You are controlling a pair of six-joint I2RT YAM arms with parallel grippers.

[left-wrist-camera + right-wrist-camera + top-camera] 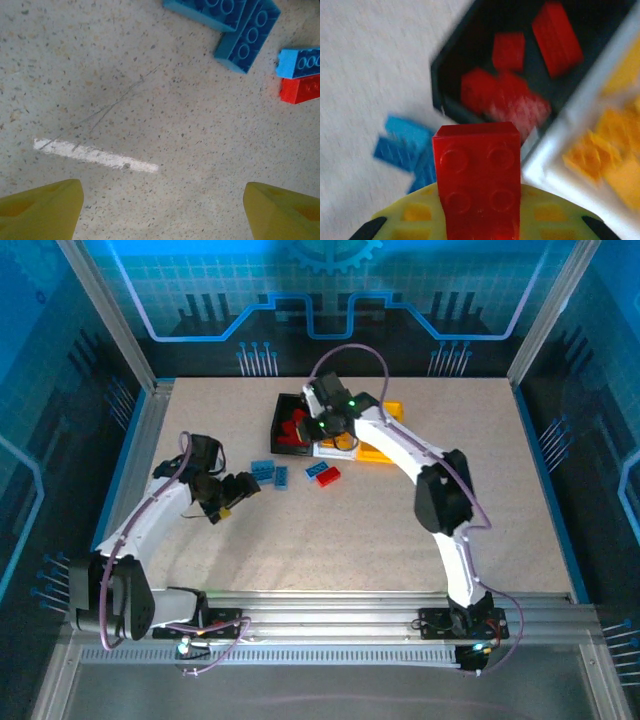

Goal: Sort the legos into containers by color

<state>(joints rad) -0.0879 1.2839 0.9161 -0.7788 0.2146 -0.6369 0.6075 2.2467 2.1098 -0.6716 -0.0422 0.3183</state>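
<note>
Near black bin (pixel 445 67) corner, pinching red lego (pixel 477 175) in right end effector (pixel 480 225), with left end effector (pixel 162 210) spread; could drop into white bin (pixel 560 120) if mis-aimed.

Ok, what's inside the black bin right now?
Red bricks lie inside the black bin, at least four, piled loosely. The picture is blurred, and the held red brick hides part of the bin's near edge, so no exact count.
</note>
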